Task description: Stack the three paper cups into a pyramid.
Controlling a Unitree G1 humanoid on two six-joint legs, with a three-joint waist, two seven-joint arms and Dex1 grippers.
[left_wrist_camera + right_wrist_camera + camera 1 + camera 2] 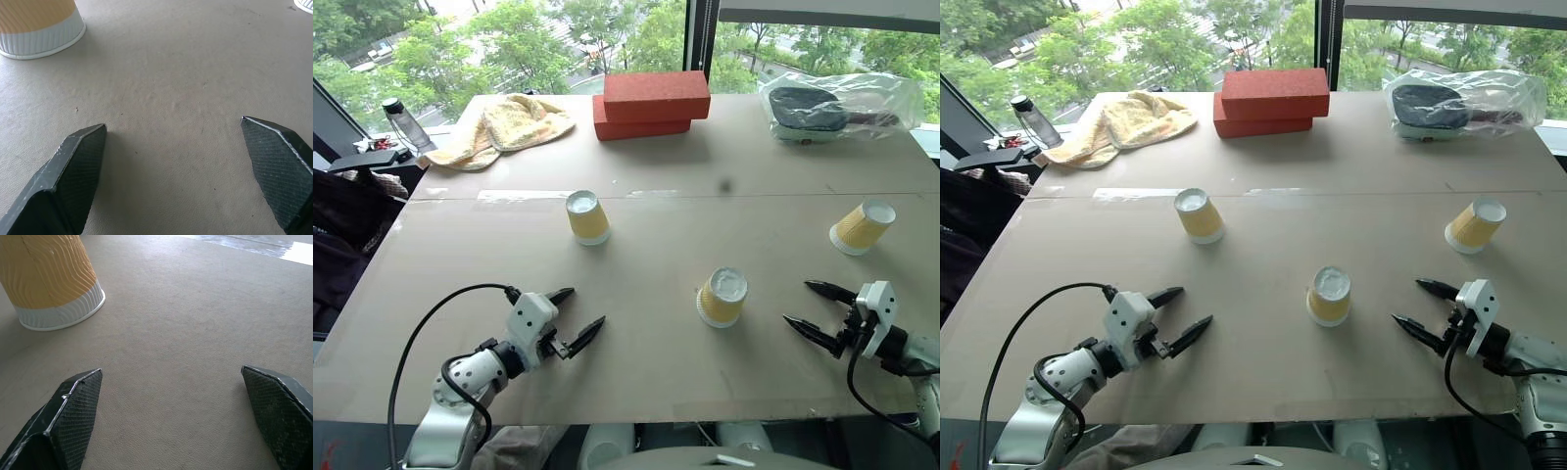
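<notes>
- Three paper cups, all upside down on the tan counter [636, 382], well apart from each other, none stacked; no pyramid built.
- Left cup [588, 216]: left of centre, just short of the seam/tape line, closed bottom facing up.
- Middle cup [722, 297]: nearest the robot, roughly centre, between the two hands but further in than both.
- Right cup [862, 226]: far right, tilted look, wide rim down on counter.
- Left hand [577, 322]: low over near-left counter, two black fingers spread wide, holding nothing, pointing in toward the middle cup. Not touching any cup.
- Right hand [813, 309]: near-right edge, fingers also spread wide and empty, pointing left toward the middle cup; gap between it and the cup.
- Left wrist view: both fingertips [78, 166] apart over bare counter, a cup's white rim band and yellow side at the corner [41, 24], clear of the fingers.
- Right wrist view: fingertips [73, 416] apart, a ribbed yellow cup [51, 279] ahead to one side, not between the fingers.
- Far side of counter: two red bricks [651, 104] stacked, one on the other, slightly offset.
- Yellow towel [504, 127] crumpled at far left; clear water bottle [404, 125] just beyond it at counter's edge.
- Clear plastic bag with a dark object inside [837, 106] at far right corner.
- Black cable [431, 333] loops from left arm.
</notes>
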